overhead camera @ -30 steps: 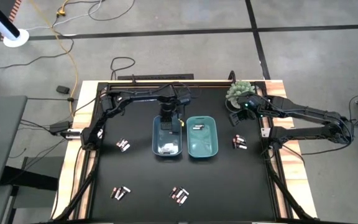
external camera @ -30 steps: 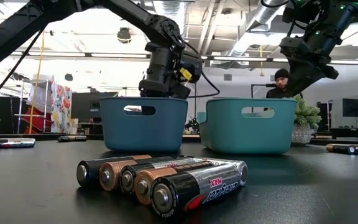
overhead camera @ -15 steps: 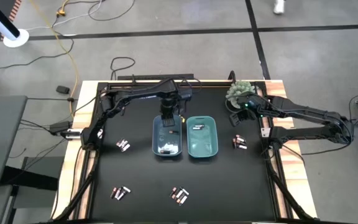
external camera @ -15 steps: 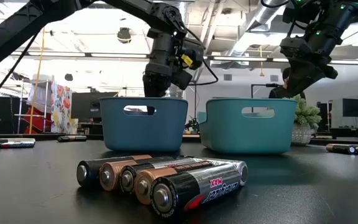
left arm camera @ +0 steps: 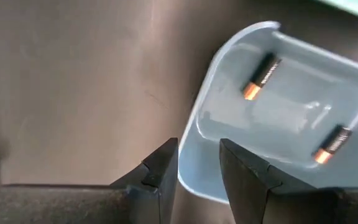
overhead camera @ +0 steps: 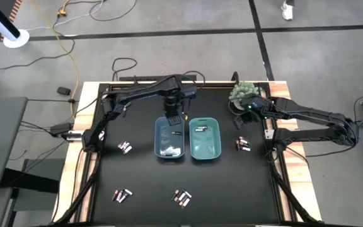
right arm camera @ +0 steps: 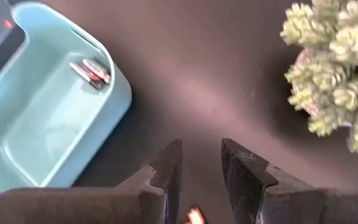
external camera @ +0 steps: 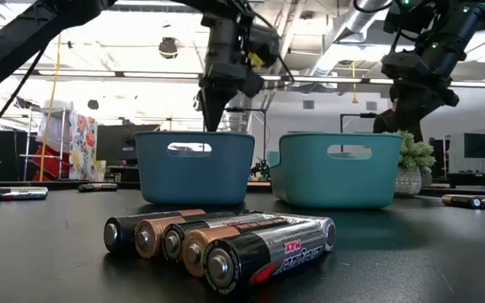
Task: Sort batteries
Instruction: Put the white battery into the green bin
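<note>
Left gripper [overhead camera: 172,117] lifted from blue bin [overhead camera: 158,144], fingers apart, empty. Batteries [left arm camera: 258,78] now lie inside. Right gripper [overhead camera: 239,121] waits open by plant [overhead camera: 241,92]. You grab next pile [overhead camera: 181,198].

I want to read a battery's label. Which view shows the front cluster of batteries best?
The low view: the front cluster of batteries lies close up, lettering legible on the nearest cell. The high view shows it only as a tiny group. Neither wrist view shows it.

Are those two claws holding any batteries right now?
No. The left gripper above the blue bin and the right gripper near the plant are both open and empty.
</note>
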Robot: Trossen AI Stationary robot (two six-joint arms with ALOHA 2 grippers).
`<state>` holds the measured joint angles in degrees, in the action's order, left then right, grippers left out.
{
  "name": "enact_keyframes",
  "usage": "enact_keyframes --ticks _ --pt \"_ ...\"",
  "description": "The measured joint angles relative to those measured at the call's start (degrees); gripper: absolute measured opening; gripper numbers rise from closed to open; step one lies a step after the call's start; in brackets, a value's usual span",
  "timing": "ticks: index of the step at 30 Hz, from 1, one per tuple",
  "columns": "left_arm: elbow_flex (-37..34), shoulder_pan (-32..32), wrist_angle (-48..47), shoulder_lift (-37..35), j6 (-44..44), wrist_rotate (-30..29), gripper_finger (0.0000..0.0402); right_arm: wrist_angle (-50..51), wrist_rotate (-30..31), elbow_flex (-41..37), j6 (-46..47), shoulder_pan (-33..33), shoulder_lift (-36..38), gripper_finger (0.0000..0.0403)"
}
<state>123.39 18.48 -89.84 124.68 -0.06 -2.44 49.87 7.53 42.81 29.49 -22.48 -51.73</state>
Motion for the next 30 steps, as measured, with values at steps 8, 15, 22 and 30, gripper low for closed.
enact_keyframes --ticks 8,15,22,30 --pt "0.79 -1.85 -0.19 -8.12 -5.70 -5.81 0.0114 5.75 0.01 0.00 -0.20 1.36 -0.01 0.0127" --pt "0.32 -2.84 0.60 -16.24 -10.61 -13.04 0.0114 5.45 0.02 0.02 -0.19 4.88 0.00 0.0127" --pt "0.09 -3.10 4.65 -19.71 -13.25 -18.78 0.0114 5.15 0.02 0.02 0.48 7.31 -0.02 0.0127" --pt "-13.36 -2.25 17.71 -22.00 -7.58 -18.88 0.0114 4.87 0.04 0.02 3.78 9.05 0.00 0.0127"
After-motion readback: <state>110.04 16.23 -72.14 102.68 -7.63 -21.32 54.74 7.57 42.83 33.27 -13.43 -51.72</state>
